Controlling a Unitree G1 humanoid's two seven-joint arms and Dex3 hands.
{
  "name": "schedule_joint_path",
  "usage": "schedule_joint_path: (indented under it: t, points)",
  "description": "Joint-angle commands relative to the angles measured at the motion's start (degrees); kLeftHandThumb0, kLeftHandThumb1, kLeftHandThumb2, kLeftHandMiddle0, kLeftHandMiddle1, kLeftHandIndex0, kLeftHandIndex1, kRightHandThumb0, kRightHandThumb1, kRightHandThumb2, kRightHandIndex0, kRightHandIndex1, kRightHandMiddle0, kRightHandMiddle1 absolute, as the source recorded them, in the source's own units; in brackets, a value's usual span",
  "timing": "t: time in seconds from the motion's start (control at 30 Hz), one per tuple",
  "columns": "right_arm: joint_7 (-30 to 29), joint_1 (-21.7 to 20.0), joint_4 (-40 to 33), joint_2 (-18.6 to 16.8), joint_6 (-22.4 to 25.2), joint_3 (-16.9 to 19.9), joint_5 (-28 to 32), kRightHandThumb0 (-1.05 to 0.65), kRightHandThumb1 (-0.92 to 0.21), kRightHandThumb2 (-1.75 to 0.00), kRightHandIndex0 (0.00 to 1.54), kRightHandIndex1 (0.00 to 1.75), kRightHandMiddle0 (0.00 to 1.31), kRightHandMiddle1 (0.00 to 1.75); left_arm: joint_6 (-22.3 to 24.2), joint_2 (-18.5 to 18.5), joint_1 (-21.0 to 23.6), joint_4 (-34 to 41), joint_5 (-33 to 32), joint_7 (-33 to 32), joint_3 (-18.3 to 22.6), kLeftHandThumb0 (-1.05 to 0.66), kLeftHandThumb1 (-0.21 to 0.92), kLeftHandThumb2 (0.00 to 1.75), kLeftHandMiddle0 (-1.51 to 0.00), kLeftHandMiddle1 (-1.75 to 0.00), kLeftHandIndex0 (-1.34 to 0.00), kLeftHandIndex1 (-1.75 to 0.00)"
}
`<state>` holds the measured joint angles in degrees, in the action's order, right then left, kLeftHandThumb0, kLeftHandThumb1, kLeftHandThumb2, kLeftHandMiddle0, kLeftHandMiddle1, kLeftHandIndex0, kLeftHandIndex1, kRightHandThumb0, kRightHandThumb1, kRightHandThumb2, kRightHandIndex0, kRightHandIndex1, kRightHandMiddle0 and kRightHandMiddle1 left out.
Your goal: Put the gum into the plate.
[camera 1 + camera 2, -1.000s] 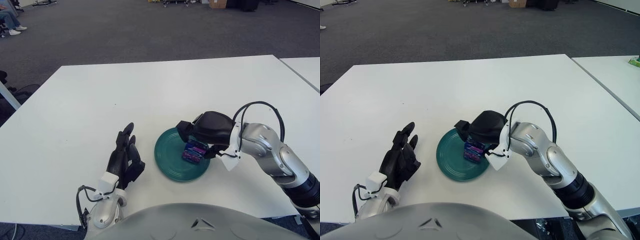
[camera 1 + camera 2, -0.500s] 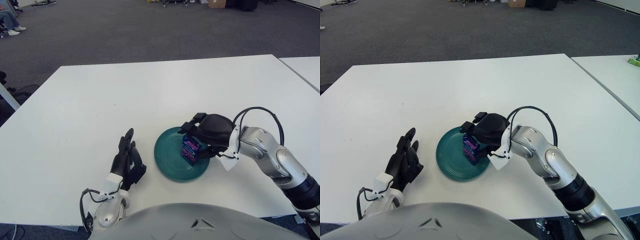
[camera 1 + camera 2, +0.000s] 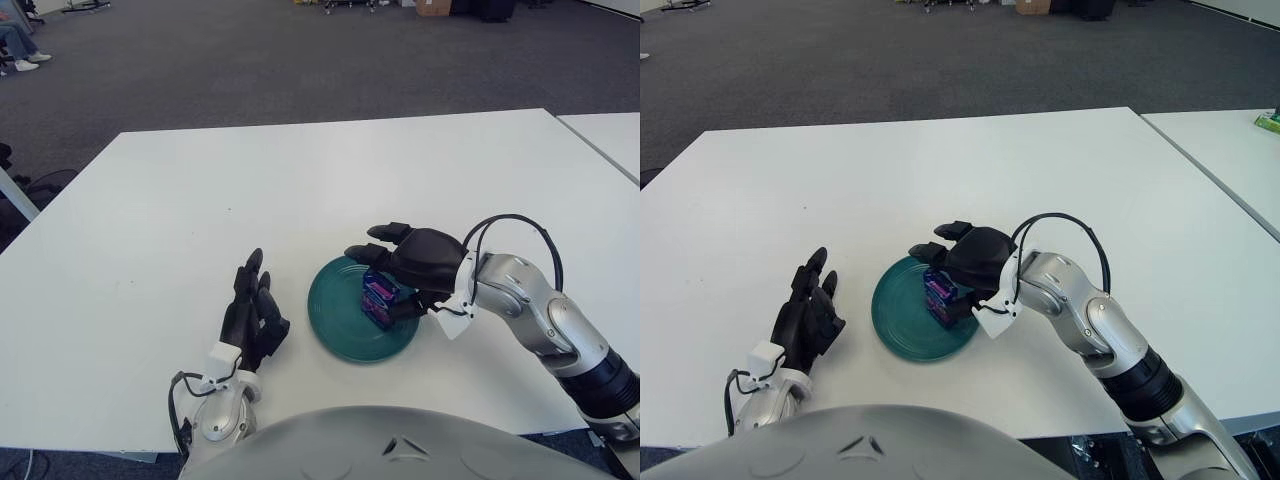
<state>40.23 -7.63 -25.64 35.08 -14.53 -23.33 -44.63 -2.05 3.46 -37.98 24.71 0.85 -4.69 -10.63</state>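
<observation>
My right hand [image 3: 405, 262] is over the far right part of the plate [image 3: 335, 320]. My right arm comes in from the near right corner of the table [image 3: 300, 180], bent at the elbow, with the wrist pointing left. The fingers [image 3: 385, 232] are stretched out flat now, away from the gum [image 3: 380, 297]. The thumb side seems to sit close behind the gum, but I cannot tell if it touches. I am not holding the gum.

The gum is a small purple and blue pack. It is in the plate, on the right side of it, just under my palm. It looks like it is standing up on one end. The plate is green and sits near the front edge of the table, a bit right of the middle.

My left hand [image 3: 251, 315] is to the left of the plate, near the front edge. Its fingers point up and away from me, loose and straight, with nothing in them.

A second ago my right hand was curled around the gum, with the pack tipped in the plate. Half a second ago the fingers had started to lift. Now they are wide open and the gum is by itself. My left hand has moved a little nearer to me. The plate has not moved.
</observation>
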Motion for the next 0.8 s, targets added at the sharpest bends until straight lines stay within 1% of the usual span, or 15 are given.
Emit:
schedule_joint_path:
  t: [0.0, 0.07, 0.23, 0.4, 0.5, 0.77]
  points:
    - [-0.73, 0.27, 0.22, -1.03, 0.63, 0.21, 0.58, -1.05, -0.92, -0.92, 0.00, 0.00, 0.00, 0.00, -2.15, -0.18, 1.00, -1.90, -0.36, 0.04, 1.37, -0.97, 0.92, 1.02, -0.31, -0.04, 0.00, -0.56]
    - [-0.42, 0.49, 0.02, -1.45, 1.15, 0.31, 1.32, -1.05, -0.92, -0.92, 0.01, 0.01, 0.01, 0.01, -3.43, -0.28, 1.45, -3.19, -0.32, 0.10, 1.88, -0.98, 0.92, 1.01, -0.32, -0.04, 0.00, -0.60]
    - [0.06, 0.65, -0.65, -1.77, 1.58, 0.31, 2.08, -1.05, -0.92, -0.93, 0.02, 0.01, 0.01, 0.01, -6.25, -0.59, 2.70, -6.32, -0.43, 0.73, 2.80, -0.99, 0.92, 1.02, -0.33, -0.04, 0.00, -0.64]
    - [0.33, 0.11, -0.76, -2.14, 1.72, 0.36, 3.47, -1.05, -0.92, -0.93, 0.01, 0.00, 0.01, 0.01, -8.65, -1.36, 3.88, -9.41, 0.12, 1.35, 3.32, -1.00, 0.92, 1.03, -0.32, -0.02, 0.00, -0.61]
    - [0.83, 0.14, -1.08, -2.44, 2.69, 0.57, 4.50, -1.05, -0.92, -0.92, 0.00, 0.00, 0.01, 0.01, -10.13, -1.85, 4.64, -11.64, 0.77, 1.54, 3.59, -1.00, 0.92, 1.03, -0.30, -0.01, 0.00, -0.59]
    - [1.44, 0.54, -1.96, -2.29, 4.25, 1.14, 6.42, -1.05, -0.92, -0.92, 0.00, 0.00, 0.00, 0.00, -12.08, -1.64, 6.00, -14.68, 1.88, 0.92, 3.91, -1.00, 0.92, 1.03, -0.24, 0.00, 0.00, -0.55]
